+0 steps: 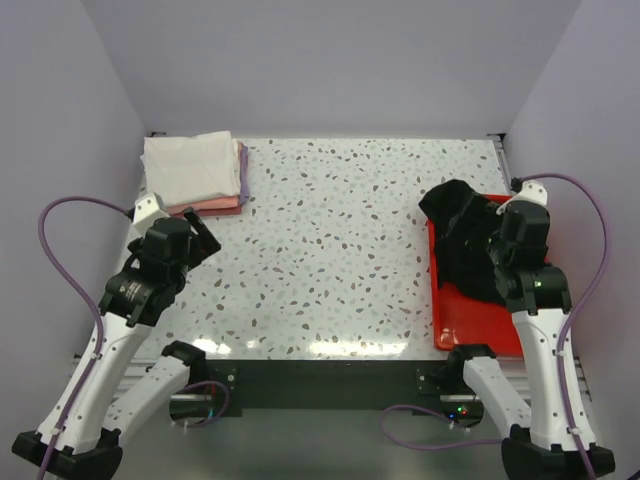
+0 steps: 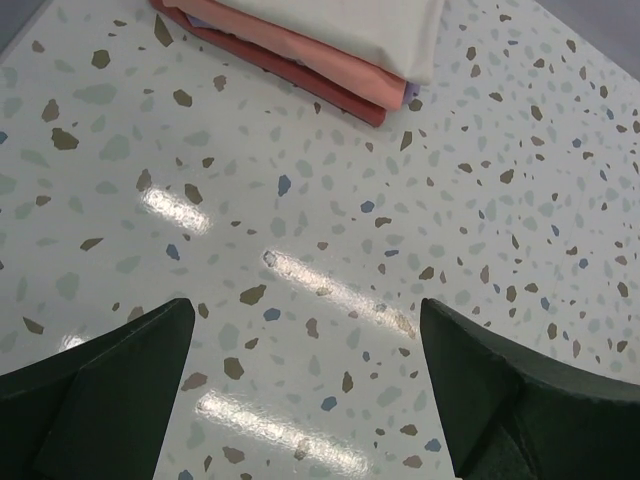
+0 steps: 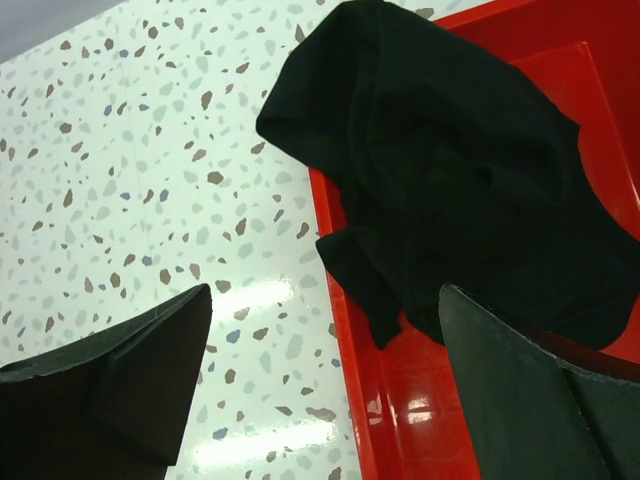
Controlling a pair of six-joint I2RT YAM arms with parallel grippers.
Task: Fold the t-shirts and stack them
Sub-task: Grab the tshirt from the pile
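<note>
Right wrist view: your R gripper (image 3: 325, 300) is spread wide, nothing between its dark fingers, poised above the tray's near-left edge. Straight ahead and a bit right lies the black tee (image 3: 450, 170): a crumpled, unfolded heap of matte soft cloth w/ deep creases. Most of it sits in the red tray (image 3: 400, 400); one lobe spills over the tray's left rim onto the table (image 3: 130, 150). In the top view its long axis runs roughly near-to-far along that rim. A loose flap lies nearest the gripper, just ahead of the gap between the fingers. Tray: glossy hard plastic w/ a raised rim. Table: smooth, shiny, pale w/ speckles.

R arm is much the nearer to the black tee, so the pickup looks like its job: a short reach fwd and down.

L gripper (image 2: 305, 310) is also spread wide and empty, over bare table on the left. Ahead of it, at the far-left corner, sits the stack (image 1: 195, 172): white tee (image 1: 190, 160) on top, pink tee (image 2: 320, 55) under it, lavender tee (image 1: 244, 175) showing as a sliver at the right edge. All are folded flat. Stack and black tee are well apart, across the table.
</note>
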